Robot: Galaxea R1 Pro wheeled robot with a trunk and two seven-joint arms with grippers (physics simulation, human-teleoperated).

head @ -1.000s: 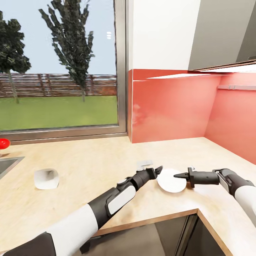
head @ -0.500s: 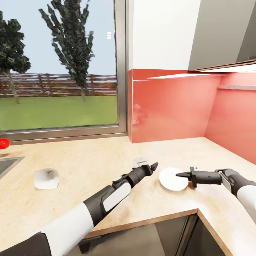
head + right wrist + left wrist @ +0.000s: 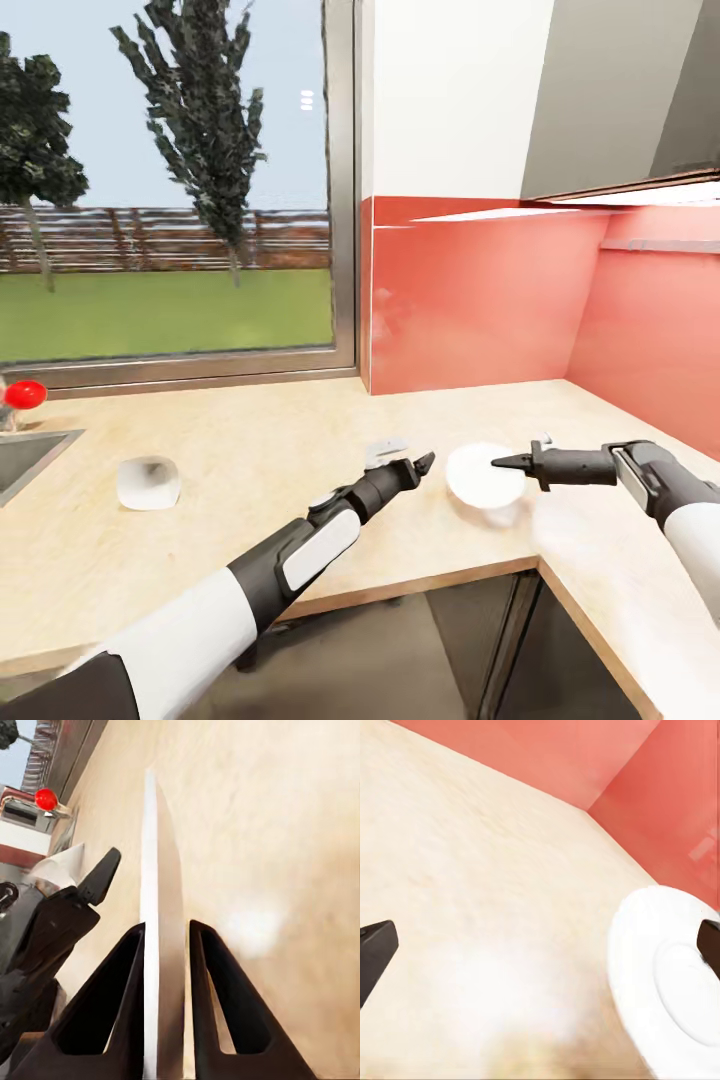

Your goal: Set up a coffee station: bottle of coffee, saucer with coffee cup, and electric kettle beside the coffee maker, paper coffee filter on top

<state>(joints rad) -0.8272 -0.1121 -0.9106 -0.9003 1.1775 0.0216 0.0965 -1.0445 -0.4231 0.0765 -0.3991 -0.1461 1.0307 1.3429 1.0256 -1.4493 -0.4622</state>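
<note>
The saucer (image 3: 484,478) is pinched by its rim between the two fingers of the right hand (image 3: 500,463), just above the table (image 3: 250,450), near the front edge by the corner. In the right wrist view the plate shows edge-on, a thin white sliver (image 3: 152,930) between the nearly closed fingers. That is a narrow hold on a smooth rim, so I judge the plate could slip or swing if the arm jerks or tilts.

The left hand (image 3: 420,462) is open and holds nothing, with its tips just beside the saucer's near rim. A careless sweep could knock the plate loose.

The paper coffee filter lies well apart, near the sink (image 3: 25,458).
</note>
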